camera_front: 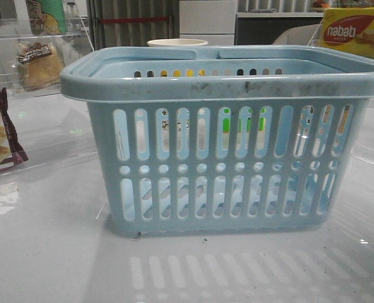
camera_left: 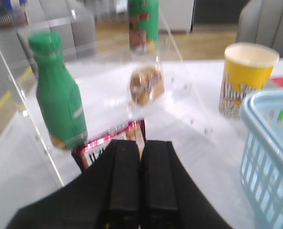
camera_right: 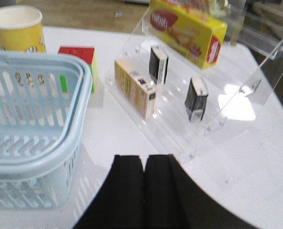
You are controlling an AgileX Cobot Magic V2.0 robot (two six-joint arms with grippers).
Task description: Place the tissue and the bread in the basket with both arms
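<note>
The light blue slotted basket [camera_front: 224,145] fills the middle of the front view and looks empty in the right wrist view [camera_right: 36,81]. The wrapped golden-brown bread [camera_left: 146,83] stands on a clear acrylic shelf to the left of the basket; it also shows in the front view [camera_front: 38,63]. Two small black packs with white tops stand on the right acrylic shelf: one tissue pack [camera_right: 196,99] nearer, another [camera_right: 158,64] farther. My left gripper [camera_left: 140,148] is shut and empty, short of the bread. My right gripper [camera_right: 143,162] is shut and empty, short of the tissue shelf. Neither gripper shows in the front view.
A green bottle [camera_left: 60,95] and the maroon-edged cracker packet [camera_left: 110,140] sit on the left shelf. A yellow cup [camera_left: 246,78] stands behind the basket. The yellow nabati box [camera_right: 186,28], a cream box [camera_right: 134,88] and a red-green box [camera_right: 79,59] are near the right shelf.
</note>
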